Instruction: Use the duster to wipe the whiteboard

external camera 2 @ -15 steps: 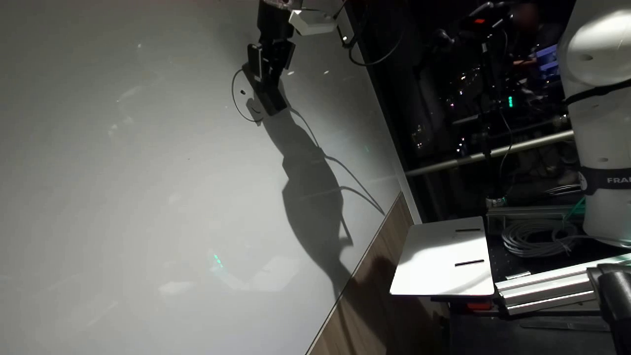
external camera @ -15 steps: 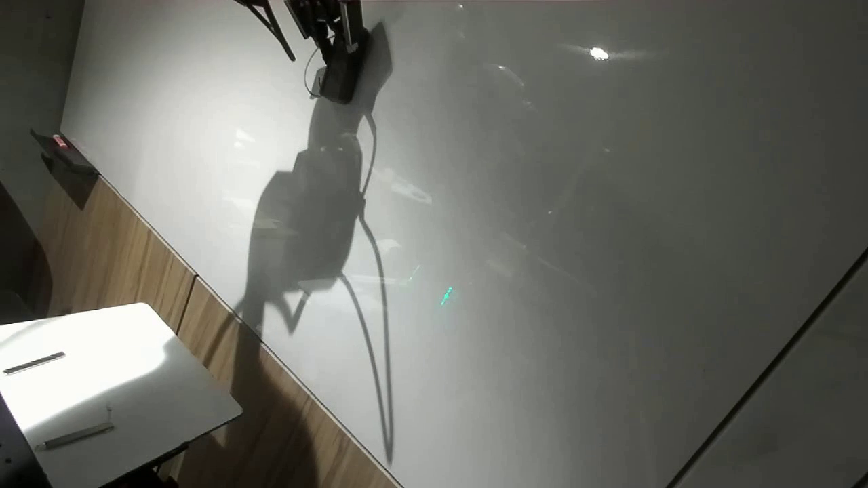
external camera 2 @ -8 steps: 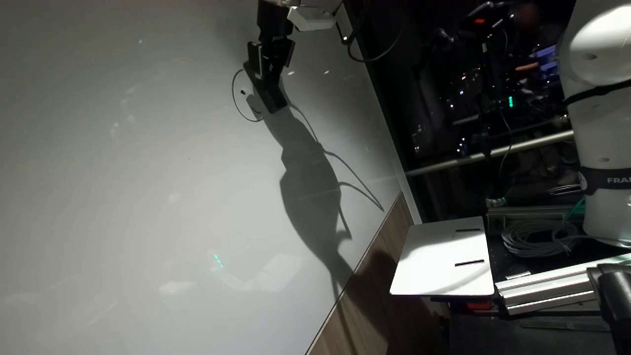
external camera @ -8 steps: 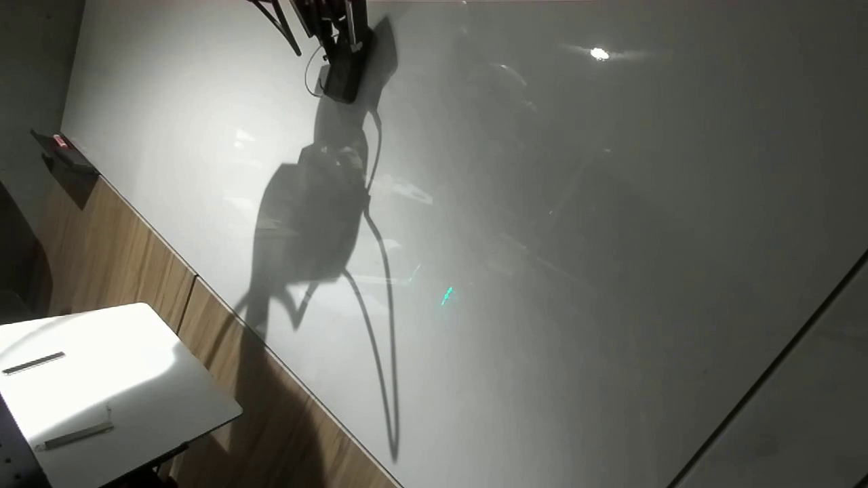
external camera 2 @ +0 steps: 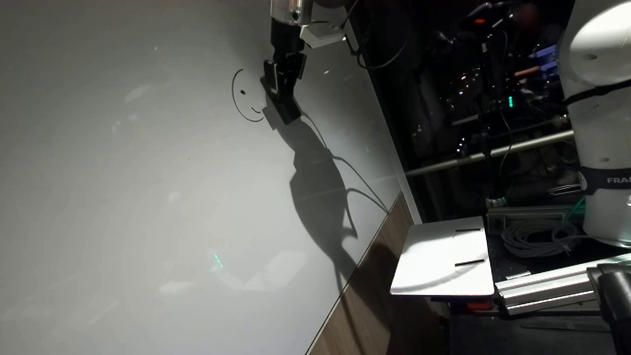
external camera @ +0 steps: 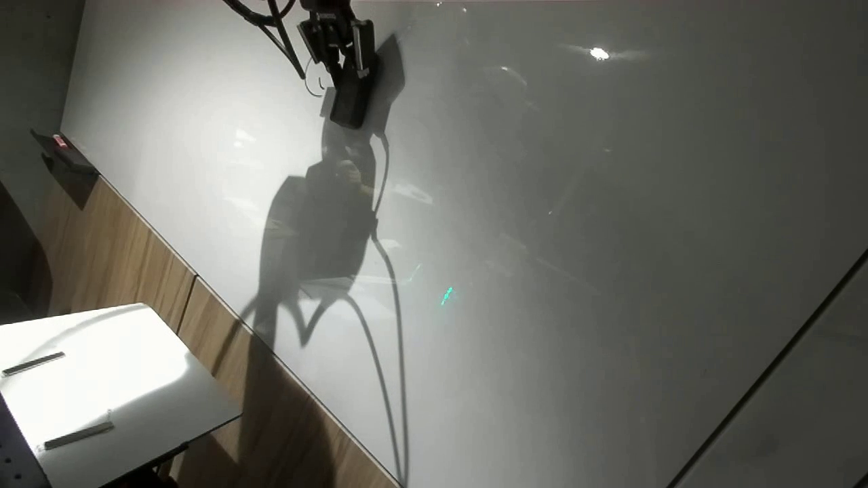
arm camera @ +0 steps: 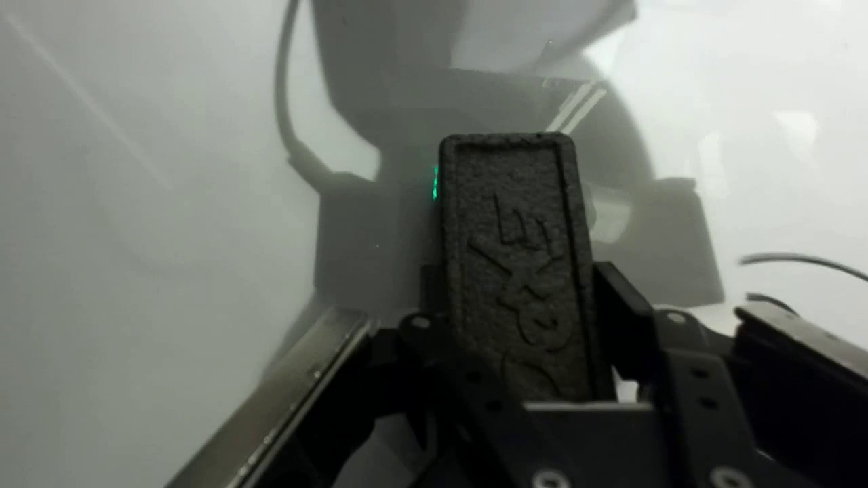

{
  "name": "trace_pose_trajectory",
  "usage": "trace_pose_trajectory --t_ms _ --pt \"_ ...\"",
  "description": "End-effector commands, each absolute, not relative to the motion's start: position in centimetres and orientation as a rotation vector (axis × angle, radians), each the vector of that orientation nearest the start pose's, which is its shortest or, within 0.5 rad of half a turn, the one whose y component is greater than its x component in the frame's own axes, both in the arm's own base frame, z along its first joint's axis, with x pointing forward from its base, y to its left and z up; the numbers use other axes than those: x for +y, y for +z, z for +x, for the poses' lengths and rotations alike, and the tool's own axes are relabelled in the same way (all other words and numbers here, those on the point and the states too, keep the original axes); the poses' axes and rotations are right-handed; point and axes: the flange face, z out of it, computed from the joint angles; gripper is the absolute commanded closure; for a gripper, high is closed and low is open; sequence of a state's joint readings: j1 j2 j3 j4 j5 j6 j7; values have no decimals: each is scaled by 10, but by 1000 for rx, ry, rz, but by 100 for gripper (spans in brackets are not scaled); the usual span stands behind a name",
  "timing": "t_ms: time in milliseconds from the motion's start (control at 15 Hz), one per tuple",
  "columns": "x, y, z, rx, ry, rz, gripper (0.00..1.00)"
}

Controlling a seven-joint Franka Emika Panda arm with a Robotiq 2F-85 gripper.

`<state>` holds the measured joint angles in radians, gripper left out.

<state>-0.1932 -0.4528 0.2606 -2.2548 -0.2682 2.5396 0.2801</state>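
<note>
The duster [arm camera: 519, 203], a dark grey oblong block with moulded letters on its near face, is clamped between the fingers of my gripper [arm camera: 522, 305]. In both exterior views the gripper [external camera: 344, 51] and duster [external camera: 351, 102] are near the top, close over the glossy whiteboard [external camera: 576, 271]. Whether the duster's far side touches the board I cannot tell. Left of the duster [external camera 2: 287, 109] in an exterior view are dark drawn strokes [external camera 2: 233, 96]: a curved line, a dot and a short arc. Two of these strokes [arm camera: 800, 257] show at the right of the wrist view.
A wood panel [external camera: 122, 237] runs below the board's lower edge. A small white tabletop [external camera: 135, 393] with two thin dark sticks stands in front of it. A dark ledge [external camera: 68, 154] holding a red item sticks out at the board's corner. The arm's shadow [external camera 2: 315, 192] falls across the board.
In the last half second my gripper and duster have shifted away from the drawn strokes, down and slightly right in both exterior views. Their shadow has moved off the short arc. The grip is unchanged.
</note>
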Motion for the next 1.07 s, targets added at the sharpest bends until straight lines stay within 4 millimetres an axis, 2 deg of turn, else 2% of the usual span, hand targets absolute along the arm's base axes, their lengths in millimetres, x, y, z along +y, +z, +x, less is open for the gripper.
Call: trace_pose_trajectory --t_ms 0,133,467,667,1000 --pt "12 573 516 88 -1213 -3125 71" --pt "12 568 518 94 -1185 -3132 71" --pt "51 594 490 56 -1190 -3088 71" --pt "71 597 481 25 -1192 -3072 71" --pt "129 607 458 -91 -1230 -3005 71"
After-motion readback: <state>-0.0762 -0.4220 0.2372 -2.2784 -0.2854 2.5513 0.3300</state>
